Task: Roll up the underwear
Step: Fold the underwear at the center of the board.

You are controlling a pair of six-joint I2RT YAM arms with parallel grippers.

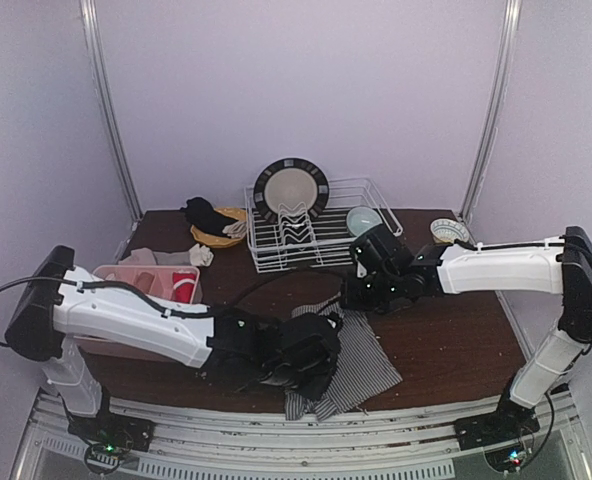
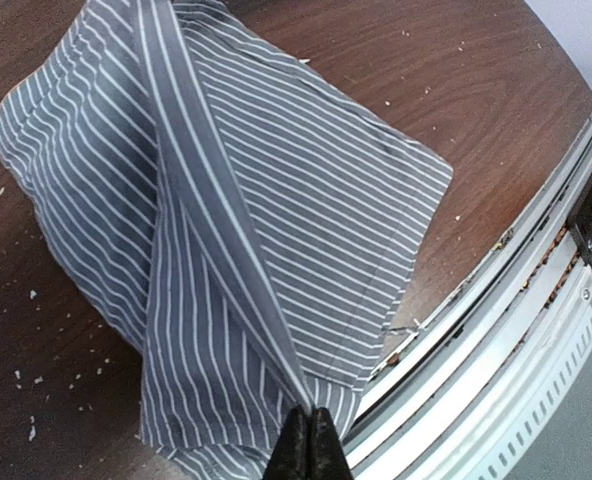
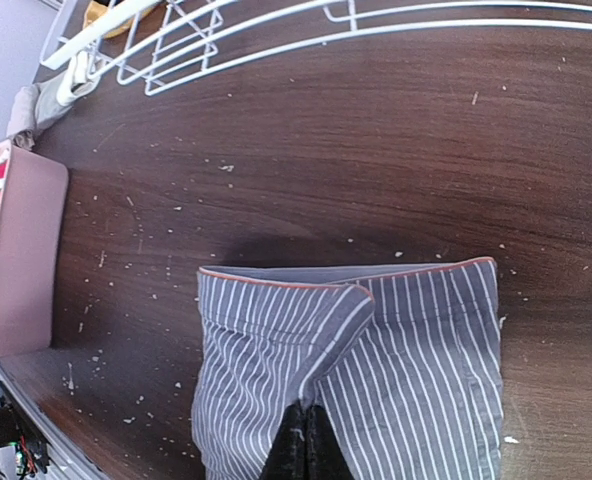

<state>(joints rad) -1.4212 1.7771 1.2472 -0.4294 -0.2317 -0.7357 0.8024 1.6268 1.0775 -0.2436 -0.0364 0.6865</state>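
The underwear [image 1: 361, 365] is grey with thin white stripes and a thin red-edged waistband. It lies near the table's front edge between my two grippers. My left gripper [image 1: 311, 362] is shut on a pinched fold of the underwear [image 2: 236, 230] near the leg end, close to the table's front rail. My right gripper [image 1: 361, 292] is shut on a fold of the underwear [image 3: 416, 360] just below the waistband. Both pinches raise a ridge of fabric. The cloth under the left arm is hidden in the top view.
A white wire dish rack [image 1: 316, 230] with a dark-rimmed plate [image 1: 291, 188] stands at the back. A pink bin [image 1: 141, 285] sits at the left. A yellow bowl with dark cloth [image 1: 216, 225] and two small bowls [image 1: 446, 230] stand at the back. The metal rail [image 2: 496, 330] runs along the front edge.
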